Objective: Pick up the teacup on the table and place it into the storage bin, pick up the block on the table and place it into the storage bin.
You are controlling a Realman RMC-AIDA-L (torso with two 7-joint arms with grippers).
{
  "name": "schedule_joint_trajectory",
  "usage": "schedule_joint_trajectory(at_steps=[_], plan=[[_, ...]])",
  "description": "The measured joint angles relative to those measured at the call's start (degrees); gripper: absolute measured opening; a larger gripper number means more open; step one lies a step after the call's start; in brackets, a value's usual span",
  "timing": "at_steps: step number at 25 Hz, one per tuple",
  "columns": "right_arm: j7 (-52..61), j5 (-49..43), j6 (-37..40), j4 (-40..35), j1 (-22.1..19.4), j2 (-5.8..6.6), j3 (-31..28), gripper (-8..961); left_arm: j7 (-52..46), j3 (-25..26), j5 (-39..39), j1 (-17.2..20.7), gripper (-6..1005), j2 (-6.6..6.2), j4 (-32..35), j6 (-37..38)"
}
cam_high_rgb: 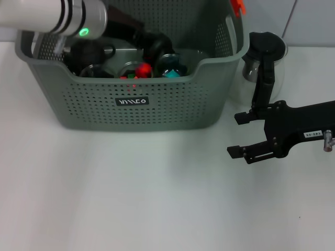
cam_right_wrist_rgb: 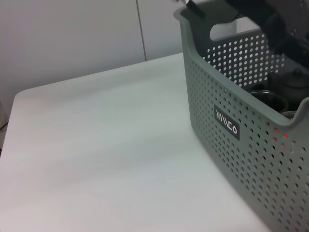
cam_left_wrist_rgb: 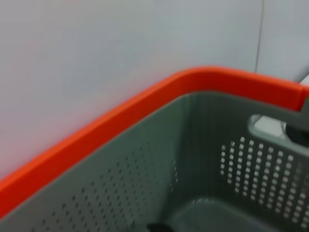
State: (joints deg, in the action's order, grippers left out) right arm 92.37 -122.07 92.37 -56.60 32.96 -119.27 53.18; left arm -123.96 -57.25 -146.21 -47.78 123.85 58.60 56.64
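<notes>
Grey basket: the storage bin (cam_high_rgb: 131,107), perforated plastic with a black label (cam_high_rgb: 132,101) lettered in white, is set at the far middle of the white table (cam_high_rgb: 131,198); an orange clip (cam_high_rgb: 239,6) is seen on its far right rim
Bin contents: dark objects, glass pieces, a red item (cam_high_rgb: 143,69) and a teal item (cam_high_rgb: 171,72) are seen inside; a teacup or block cannot be singled out among them
Left arm: the white arm (cam_high_rgb: 52,18) with a green light is reached over the bin's far left corner; its gripper is hidden, so the jaw state cannot be told
Right gripper (cam_high_rgb: 242,135): held low over the table just right of the bin, jaws spread apart, nothing between them
Glass pot (cam_high_rgb: 264,60): placed on the table right of the bin, behind the right gripper
</notes>
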Motion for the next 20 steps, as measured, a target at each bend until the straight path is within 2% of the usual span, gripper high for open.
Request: schedule_joint_trajectory(at_steps=[3,5,7,11,13,15,18,19,20], plan=[[-0.05,0.0,-0.01,0.0,0.0,0.0,0.0,915,1.13,0.04,4.56,2.41,324,0.17,6.38,3.95],[-0.09,0.0,0.02,0.0,0.0,-0.01,-0.03,915,2.83,0.07,8.7,4.36,392,0.26,9.88,6.66],[-0.14,0.08,0.07,0.0,0.0,0.0,-0.16,914,6.55,0.35,16.44,7.98,461,0.3,14.91,12.06],[-0.74,0.84,0.14,-0.04,-0.34,0.0,-0.57,914,15.94,1.96,33.03,14.83,596,0.3,20.56,24.43],[-1.21,1.45,0.16,-0.06,-0.49,-0.03,-0.97,914,21.02,4.15,39.95,17.97,664,0.61,20.95,30.65],[-1.68,2.22,0.22,-0.07,-0.71,-0.12,-1.31,914,26.63,7.59,45.85,20.79,731,0.81,18.63,37.79],[-3.25,3.72,0.28,-0.05,-1.44,-0.19,-2.2,915,34.43,12.42,48.84,23.41,827,0.93,12.42,44.97],[-4.45,4.49,0.27,0.32,-1.91,-0.22,-3.39,915,39.89,15.79,48.9,24.84,858,0.96,7.79,47.66],[-5.2,5.02,0.28,0.73,-2.19,-0.23,-4.01,915,39.89,15.79,48.9,24.84,890,0.96,7.79,47.66]])
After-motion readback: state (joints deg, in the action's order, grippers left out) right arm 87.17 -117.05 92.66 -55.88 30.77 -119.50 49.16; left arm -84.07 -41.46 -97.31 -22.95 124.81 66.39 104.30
